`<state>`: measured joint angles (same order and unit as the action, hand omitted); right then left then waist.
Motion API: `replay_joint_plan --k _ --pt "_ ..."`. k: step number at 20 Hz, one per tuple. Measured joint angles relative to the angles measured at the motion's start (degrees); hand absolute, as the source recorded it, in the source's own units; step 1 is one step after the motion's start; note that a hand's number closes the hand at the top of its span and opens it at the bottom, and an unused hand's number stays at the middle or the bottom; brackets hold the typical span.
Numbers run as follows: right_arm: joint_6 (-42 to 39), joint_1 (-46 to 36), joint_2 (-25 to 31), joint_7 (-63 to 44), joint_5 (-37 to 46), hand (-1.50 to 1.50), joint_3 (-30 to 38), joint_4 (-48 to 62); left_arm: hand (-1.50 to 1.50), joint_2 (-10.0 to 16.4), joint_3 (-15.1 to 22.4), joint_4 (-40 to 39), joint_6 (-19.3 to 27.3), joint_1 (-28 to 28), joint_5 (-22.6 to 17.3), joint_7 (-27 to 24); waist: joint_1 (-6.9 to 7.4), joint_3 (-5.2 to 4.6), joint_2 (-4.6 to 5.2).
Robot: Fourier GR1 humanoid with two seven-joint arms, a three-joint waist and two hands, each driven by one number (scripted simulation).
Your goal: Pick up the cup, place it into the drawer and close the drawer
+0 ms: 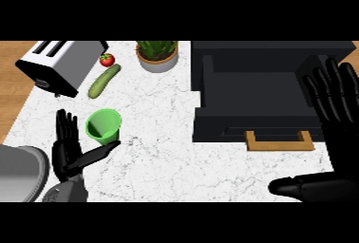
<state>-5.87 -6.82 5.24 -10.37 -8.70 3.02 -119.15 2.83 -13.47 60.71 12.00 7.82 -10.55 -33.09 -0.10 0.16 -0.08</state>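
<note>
A green cup (104, 126) stands upright on the white marble counter (168, 156), left of centre. My left hand (69, 149) is open just beside it, fingers straight up on the cup's left and the thumb stretched out under the cup's base. The black drawer (263, 92) lies pulled open at the right, its wooden handle (279, 141) facing me. My right hand (335, 102) is open over the drawer's right side, fingers pointing up, thumb low near the counter's front edge.
A toaster (57, 64) stands at the back left, with a tomato (107, 60) and a cucumber (104, 80) beside it. A potted plant (157, 54) sits at the back centre. A grey rounded object (17, 173) fills the lower left corner.
</note>
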Motion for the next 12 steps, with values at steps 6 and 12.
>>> replay_joint_plan --k 6,12 --pt "-0.07 1.44 -1.23 1.19 1.68 -1.5 -2.16 -0.13 -1.5 1.26 -1.74 -8.05 -1.99 1.52 -1.75 -4.86 -0.02 -0.14 0.07" --pt "-0.26 1.61 -1.14 0.66 1.36 -1.5 -1.8 -0.88 -1.5 2.46 -2.82 -16.88 -3.74 4.57 -2.69 -9.34 -0.1 -0.17 0.1"
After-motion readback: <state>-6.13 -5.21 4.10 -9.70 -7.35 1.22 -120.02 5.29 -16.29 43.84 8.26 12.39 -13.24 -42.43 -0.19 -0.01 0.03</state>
